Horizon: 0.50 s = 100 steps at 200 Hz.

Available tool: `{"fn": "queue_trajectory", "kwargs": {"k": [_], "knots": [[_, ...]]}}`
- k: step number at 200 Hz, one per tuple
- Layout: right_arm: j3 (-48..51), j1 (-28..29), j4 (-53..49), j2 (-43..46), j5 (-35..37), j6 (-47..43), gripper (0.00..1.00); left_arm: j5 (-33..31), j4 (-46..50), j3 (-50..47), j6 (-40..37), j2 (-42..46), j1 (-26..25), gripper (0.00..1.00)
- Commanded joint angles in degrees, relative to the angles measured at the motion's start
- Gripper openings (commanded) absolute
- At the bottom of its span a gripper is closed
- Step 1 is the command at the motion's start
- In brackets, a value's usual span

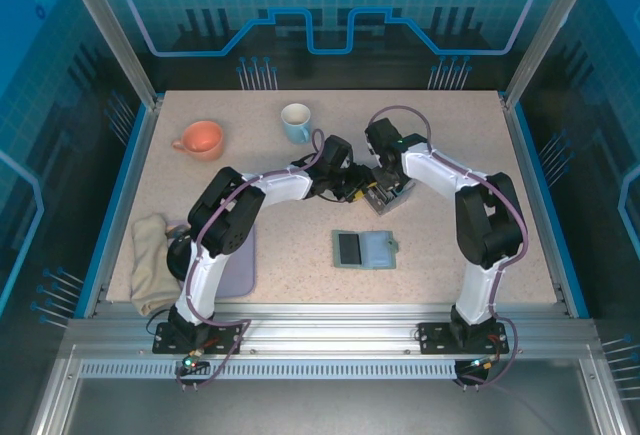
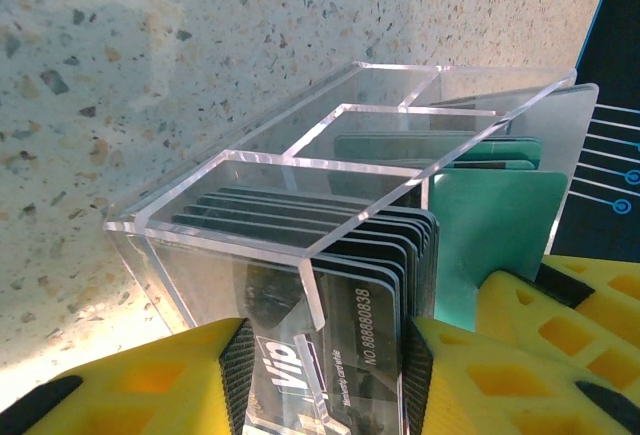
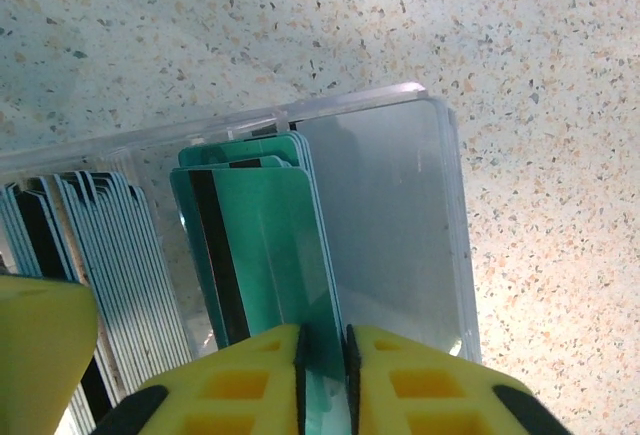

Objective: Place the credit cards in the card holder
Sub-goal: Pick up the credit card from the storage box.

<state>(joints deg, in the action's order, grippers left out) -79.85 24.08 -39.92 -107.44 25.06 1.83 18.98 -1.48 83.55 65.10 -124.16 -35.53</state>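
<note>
Drawing one teal card [image 3: 265,255] out of the clear box [image 3: 400,205]; the card holder [image 1: 363,249] lies open and waiting.
The right gripper [image 3: 322,370] is closing around the edge of the teal card, which stands in the box. The left gripper [image 2: 325,375] pinches the box's end by the dark cards [image 2: 300,225], seemingly to steady it. The card holder rests on the table [image 1: 470,255], near the box, toward the arm bases. The next move, I judge, calls for a straight lift clear of the box, then a carry to a pocket.

1 orange mug [image 1: 200,139], 1 blue mug [image 1: 296,122], 1 card holder [image 1: 364,249], 1 clear box [image 2: 300,160], 1 cloth [image 1: 150,255]
</note>
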Motion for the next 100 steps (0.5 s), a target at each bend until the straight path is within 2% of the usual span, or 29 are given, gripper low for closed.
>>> {"fn": "queue_trajectory", "kwargs": {"k": [1,100], "knots": [[0.8,-0.3,0.1,1.7,1.9,0.0,0.16,-0.3,6.0,-0.3,0.2,-3.2,-0.2,0.45],[0.6,-0.4,-1.0,3.4,0.7,0.1,0.06,-0.5,6.2,-0.5,0.1,-3.1,-0.2,0.45]]}}
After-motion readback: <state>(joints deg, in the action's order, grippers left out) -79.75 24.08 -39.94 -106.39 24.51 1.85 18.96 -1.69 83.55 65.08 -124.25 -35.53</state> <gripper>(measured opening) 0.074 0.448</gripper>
